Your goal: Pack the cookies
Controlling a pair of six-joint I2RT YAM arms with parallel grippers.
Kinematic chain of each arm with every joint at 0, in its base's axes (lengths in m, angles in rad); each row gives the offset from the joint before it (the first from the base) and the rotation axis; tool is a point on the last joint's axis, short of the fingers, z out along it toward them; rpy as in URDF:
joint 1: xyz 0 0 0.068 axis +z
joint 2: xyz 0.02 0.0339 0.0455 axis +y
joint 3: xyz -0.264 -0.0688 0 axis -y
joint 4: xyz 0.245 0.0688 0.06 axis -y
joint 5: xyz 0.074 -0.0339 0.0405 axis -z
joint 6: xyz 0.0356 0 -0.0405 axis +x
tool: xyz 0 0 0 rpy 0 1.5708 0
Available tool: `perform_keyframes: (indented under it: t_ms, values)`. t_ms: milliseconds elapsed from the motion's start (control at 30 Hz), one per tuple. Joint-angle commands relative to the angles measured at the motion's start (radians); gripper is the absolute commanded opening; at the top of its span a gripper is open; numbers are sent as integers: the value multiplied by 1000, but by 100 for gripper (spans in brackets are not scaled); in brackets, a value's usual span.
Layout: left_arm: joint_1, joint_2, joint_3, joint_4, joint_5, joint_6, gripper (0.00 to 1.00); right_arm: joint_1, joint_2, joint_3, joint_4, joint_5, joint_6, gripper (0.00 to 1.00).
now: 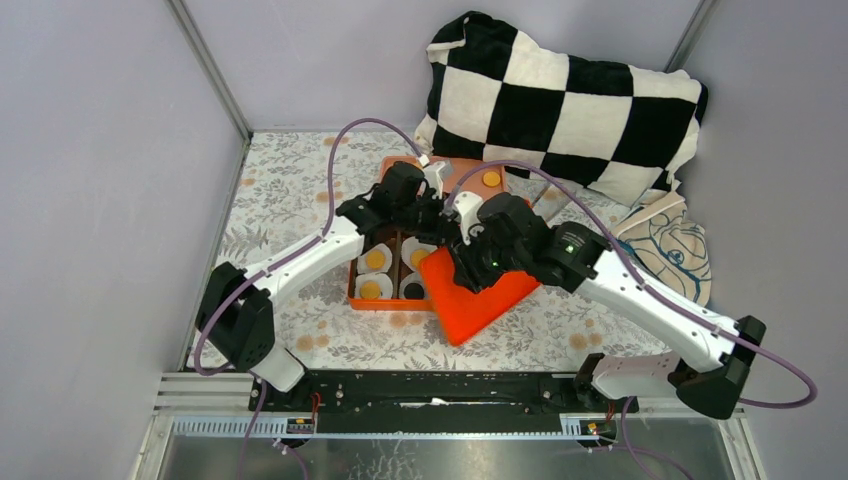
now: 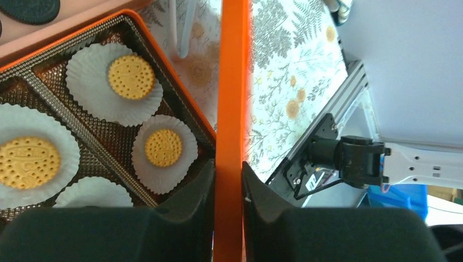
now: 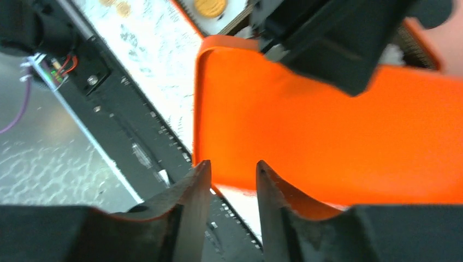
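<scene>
An orange box with a brown divided tray holds yellow cookies in white paper liners, plus one black cookie. In the left wrist view, three yellow cookies lie in liners inside the box. My left gripper is shut on the edge of the orange lid, which tilts over the box's right side. My right gripper is open, with its fingertips at the lid's near edge and nothing between them. In the top view both grippers meet above the lid, left and right.
A pink plate behind the box carries another yellow cookie; a black cookie lies on it too. A checkered pillow and a printed cloth bag sit at the back right. The floral tablecloth covers the table.
</scene>
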Motion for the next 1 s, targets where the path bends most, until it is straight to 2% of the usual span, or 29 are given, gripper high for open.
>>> perform_keyframes:
  t_ms: [0, 100, 300, 400, 467, 600, 733, 800, 967]
  values:
    - [-2, 40, 93, -122, -58, 25, 12, 26, -89, 69, 36, 204, -5, 47]
    - [4, 93, 202, -188, -103, 21, 9, 74, -77, 107, -7, 286, 2, 51]
    - [25, 208, 430, -288, -116, 0, 7, 296, 79, 137, -109, 649, 36, 54]
    - [53, 253, 508, -326, -111, -21, 7, 365, 170, 139, -120, 753, 86, 55]
    - [78, 276, 543, -340, -94, -36, 7, 387, 207, 117, -92, 822, 122, 61]
    - [104, 286, 585, -373, -67, -58, 6, 389, 256, 40, 6, 1044, 185, 61]
    - [108, 278, 597, -395, -67, -51, 6, 389, 360, 68, -118, 1269, 320, 59]
    - [111, 274, 591, -397, -64, -50, 6, 389, 402, 74, -151, 1299, 358, 57]
    - [111, 254, 552, -376, -42, -56, 6, 380, 420, 20, -58, 1288, 356, 56]
